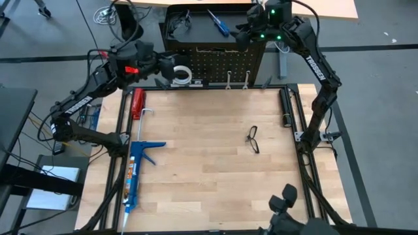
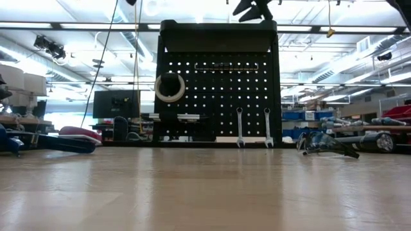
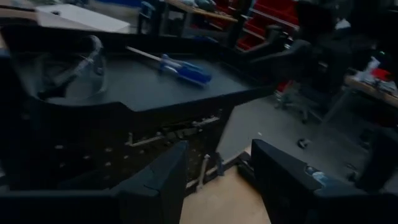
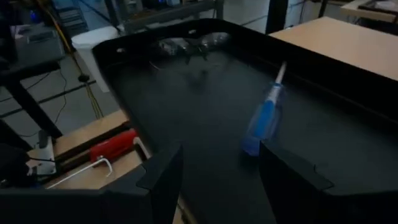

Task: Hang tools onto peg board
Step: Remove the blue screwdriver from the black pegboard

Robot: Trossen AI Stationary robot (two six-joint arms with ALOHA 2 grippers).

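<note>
The black peg board (image 2: 218, 96) stands upright at the table's far edge. A white tape roll (image 2: 169, 87) hangs on a peg, and two silver wrenches (image 2: 239, 127) hang side by side lower down. On the board's flat top (image 1: 196, 36) lie a blue-handled screwdriver (image 4: 264, 118) and safety glasses (image 4: 186, 45). Another pair of glasses (image 1: 253, 139) lies on the table. My right gripper (image 4: 217, 168) hovers open above that top, just short of the screwdriver. My left gripper (image 3: 217, 162) is open at the board's left end, high up near the tape roll, with nothing between its fingers.
A long blue caulking gun (image 1: 134, 173) and a red-handled tool (image 1: 137, 103) lie along the table's left side. The black frame rails (image 1: 287, 104) run along the table's edges. Bare wood stretches across the middle and near part of the table.
</note>
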